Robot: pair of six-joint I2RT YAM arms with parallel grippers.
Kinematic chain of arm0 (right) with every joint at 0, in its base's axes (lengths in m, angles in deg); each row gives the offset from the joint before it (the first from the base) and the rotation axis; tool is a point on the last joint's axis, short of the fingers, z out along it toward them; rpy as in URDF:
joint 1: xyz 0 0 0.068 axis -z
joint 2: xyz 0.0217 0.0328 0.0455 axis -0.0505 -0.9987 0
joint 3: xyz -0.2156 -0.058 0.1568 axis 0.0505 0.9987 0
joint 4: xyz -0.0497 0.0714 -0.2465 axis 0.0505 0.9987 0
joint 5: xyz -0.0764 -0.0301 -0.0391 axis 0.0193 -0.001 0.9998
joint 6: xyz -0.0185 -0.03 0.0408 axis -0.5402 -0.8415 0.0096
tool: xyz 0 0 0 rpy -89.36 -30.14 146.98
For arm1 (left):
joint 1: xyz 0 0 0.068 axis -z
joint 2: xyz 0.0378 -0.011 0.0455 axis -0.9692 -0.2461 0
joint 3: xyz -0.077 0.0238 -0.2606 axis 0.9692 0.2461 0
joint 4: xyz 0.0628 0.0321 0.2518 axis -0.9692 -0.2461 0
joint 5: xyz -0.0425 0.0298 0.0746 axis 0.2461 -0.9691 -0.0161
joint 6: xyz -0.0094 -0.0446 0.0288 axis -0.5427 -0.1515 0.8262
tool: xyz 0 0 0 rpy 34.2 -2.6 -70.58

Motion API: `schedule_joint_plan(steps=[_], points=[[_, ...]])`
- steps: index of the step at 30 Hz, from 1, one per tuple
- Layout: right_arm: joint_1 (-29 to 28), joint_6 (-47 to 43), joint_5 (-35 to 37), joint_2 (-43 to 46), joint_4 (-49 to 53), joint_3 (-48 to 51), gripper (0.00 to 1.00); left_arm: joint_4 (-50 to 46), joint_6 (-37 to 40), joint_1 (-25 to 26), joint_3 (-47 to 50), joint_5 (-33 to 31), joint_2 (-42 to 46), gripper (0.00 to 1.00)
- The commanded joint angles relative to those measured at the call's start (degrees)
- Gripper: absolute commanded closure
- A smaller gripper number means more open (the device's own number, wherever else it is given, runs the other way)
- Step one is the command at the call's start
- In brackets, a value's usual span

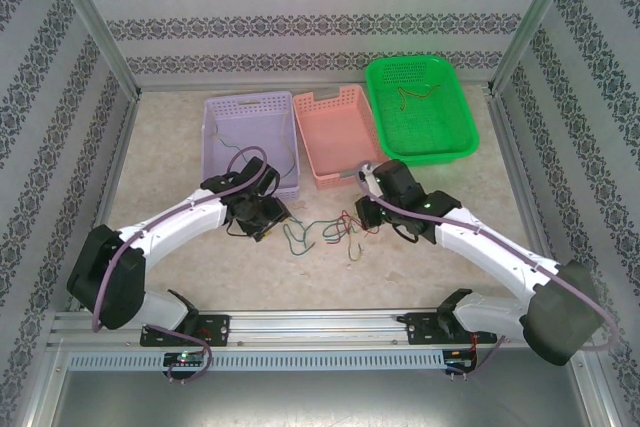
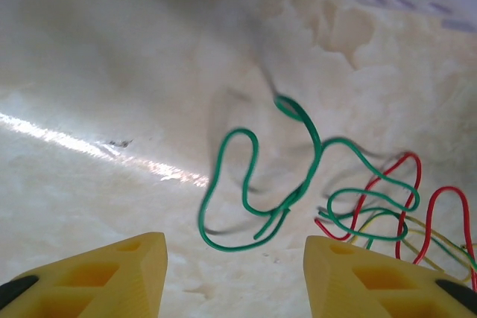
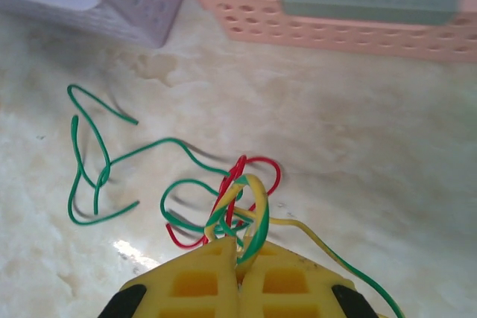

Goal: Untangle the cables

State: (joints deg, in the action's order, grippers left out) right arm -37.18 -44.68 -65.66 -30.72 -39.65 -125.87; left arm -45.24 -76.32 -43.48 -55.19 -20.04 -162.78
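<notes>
The right gripper hung just before the pink basket. The right gripper was clamped on yellow, green and red strands of the cables, with the pinched ends hidden between its fingers. The left gripper stood open and empty above a loose green loop. A grey-green strip on that basket's wall was too blurred to read. A lilac basket sat left of the pink basket and a green basket right of it, holding a thin wire.
</notes>
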Motion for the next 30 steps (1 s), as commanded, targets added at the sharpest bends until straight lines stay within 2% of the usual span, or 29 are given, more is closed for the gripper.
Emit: schedule_joint_plan(steps=[1,7,13,20,24,26,29,30], points=[[2.5,-1.6,-1.0,1.4,3.3,1.4,1.0,-0.9,2.3,1.2,-2.9,-3.3,-2.0,0.48],[3.1,-2.3,-3.0,0.6,3.9,2.0,1.0,-3.4,9.1,5.9,-13.9,-6.1,-11.3,0.49],[3.1,-1.6,-2.9,1.1,3.8,2.3,1.0,-5.6,5.0,10.1,-19.1,-8.8,-18.6,0.52],[3.1,-0.4,-2.0,2.2,4.0,2.9,1.0,-9.3,3.7,10.3,-23.0,-10.5,-23.8,0.53],[3.1,1.1,-2.0,2.1,3.4,3.4,1.0,-7.0,3.2,10.3,-22.4,-10.9,-25.6,0.56],[3.2,2.2,-1.6,1.9,3.2,3.8,1.0,-4.8,3.4,10.2,-22.6,-10.9,-27.1,0.64],[3.4,4.6,-0.9,1.1,3.1,3.9,1.0,-4.6,4.2,10.2,-25.3,-10.4,-30.1,0.93],[3.4,5.8,-1.0,0.6,2.8,3.9,0.96,-4.6,4.1,10.3,-25.7,-10.0,-30.5,1.0]])
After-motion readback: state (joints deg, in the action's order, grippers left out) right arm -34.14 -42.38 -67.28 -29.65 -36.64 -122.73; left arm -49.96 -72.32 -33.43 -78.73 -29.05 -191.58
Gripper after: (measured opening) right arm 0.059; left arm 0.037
